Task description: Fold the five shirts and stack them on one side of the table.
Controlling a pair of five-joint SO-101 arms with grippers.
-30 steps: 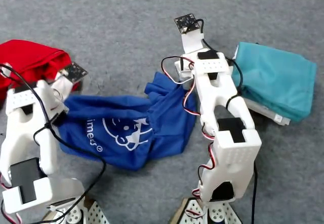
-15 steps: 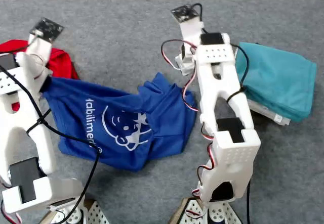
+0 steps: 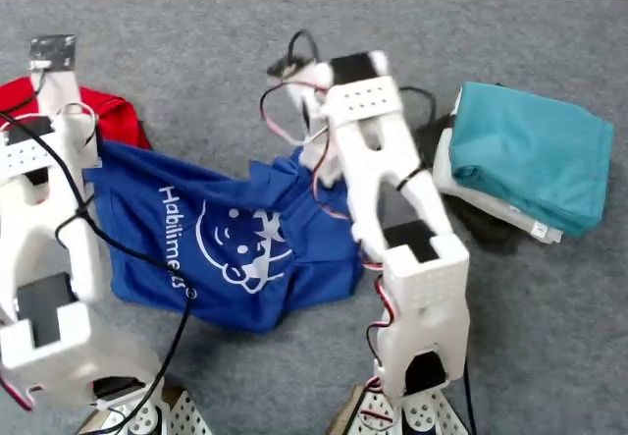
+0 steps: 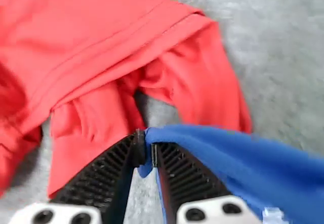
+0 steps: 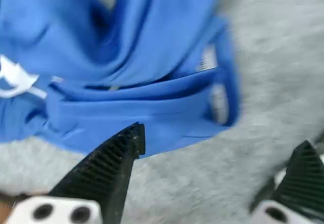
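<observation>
**A:** What does the high view give you?

**B:** The blue shirt (image 3: 314,248) lies rumpled across the middle of the grey tabletop (image 3: 196,52), printed in white on its upper side. Its far left corner runs up to the left arm (image 3: 49,209). A red shirt (image 3: 113,116) is bunched at the far left edge. On the right, a folded teal shirt (image 3: 530,155) sits on a folded white shirt (image 3: 488,202), with dark cloth (image 3: 479,227) showing under them.

**A:** And the left hand (image 4: 146,139)?

**B:** Its wrist view settles that. The two black ribbed fingers are clenched on a thin fold of the blue shirt, just beside the red shirt, whose sleeves lie in soft creases.

**A:** The right hand (image 5: 220,138)?

**B:** Released. In its wrist view the ribbed fingers stand wide apart over the blue shirt's gathered edge and the grey surface, grasping nothing.

**A:** Textures?

**B:** The shirts are soft knit cloth, and the teal shirt is a puffy rectangle. The tabletop looks like fuzzy felt. The left arm and the right arm (image 3: 392,190) are blocky white plastic, trailing loose wires (image 3: 137,263).
</observation>
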